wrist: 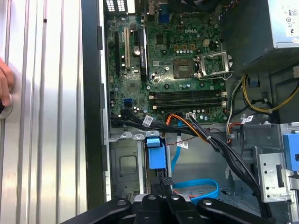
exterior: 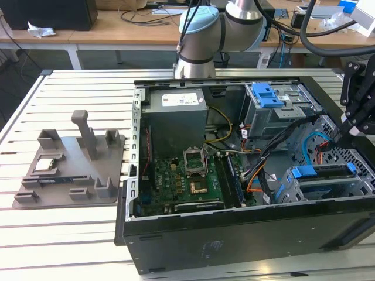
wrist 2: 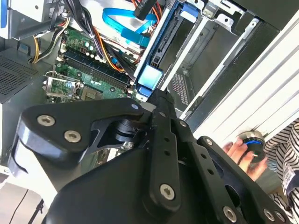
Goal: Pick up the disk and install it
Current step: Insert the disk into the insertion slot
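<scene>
A pale slatted table (exterior: 70,246) fills the scene, with wooden desks (exterior: 117,23) strewn with cables along its far side. The arm (exterior: 202,35) rises at the table's far edge and is cut off above. An open black computer case (exterior: 234,240) lies on its side towards the exterior view's right. Inside it are a grey power supply (exterior: 176,114) at the far end, a green motherboard (exterior: 176,175) with its processor socket (exterior: 194,157), and black cable bundles (exterior: 287,137) running towards the drive cages. To the exterior view's left of the case lies a grey fixture plate (exterior: 64,187) holding a small square chip (exterior: 47,165).

The gripper (wrist 2: 161,99) hangs over the near drive cage (exterior: 351,188), partly cut off at the exterior view's right edge. Its own body hides the tip, so I cannot tell whether the jaws are spread or pinching anything. The disk (wrist: 156,154) stands on edge in that cage, its blue bracket tab just beside the gripper's tip and its label hidden. A blue data cable (wrist: 201,189) loops beside it. A person's hand (wrist 2: 238,151) rests on a round button (wrist 2: 252,142) on the table beside the case, and the striped sleeve (wrist 2: 285,163) is cut off.
</scene>
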`<state>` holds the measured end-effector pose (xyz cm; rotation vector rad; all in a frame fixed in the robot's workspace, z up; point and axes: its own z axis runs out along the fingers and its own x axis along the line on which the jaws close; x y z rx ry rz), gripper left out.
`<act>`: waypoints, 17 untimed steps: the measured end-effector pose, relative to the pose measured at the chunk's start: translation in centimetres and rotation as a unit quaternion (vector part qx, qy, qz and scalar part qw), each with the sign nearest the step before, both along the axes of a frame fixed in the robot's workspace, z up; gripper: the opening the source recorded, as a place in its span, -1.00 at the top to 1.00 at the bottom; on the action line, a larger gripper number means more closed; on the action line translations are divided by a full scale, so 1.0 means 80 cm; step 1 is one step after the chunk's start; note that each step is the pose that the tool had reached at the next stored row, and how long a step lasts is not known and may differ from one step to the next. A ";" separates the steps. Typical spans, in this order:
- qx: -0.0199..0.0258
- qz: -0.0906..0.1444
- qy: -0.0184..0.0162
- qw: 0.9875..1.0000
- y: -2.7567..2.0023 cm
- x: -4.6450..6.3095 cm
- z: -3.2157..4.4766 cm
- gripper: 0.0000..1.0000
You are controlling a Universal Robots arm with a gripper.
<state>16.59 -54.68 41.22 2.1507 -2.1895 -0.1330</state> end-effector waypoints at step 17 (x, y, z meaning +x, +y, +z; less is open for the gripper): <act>-0.001 0.029 0.001 1.000 -0.0002 0.031 -0.0480 0.79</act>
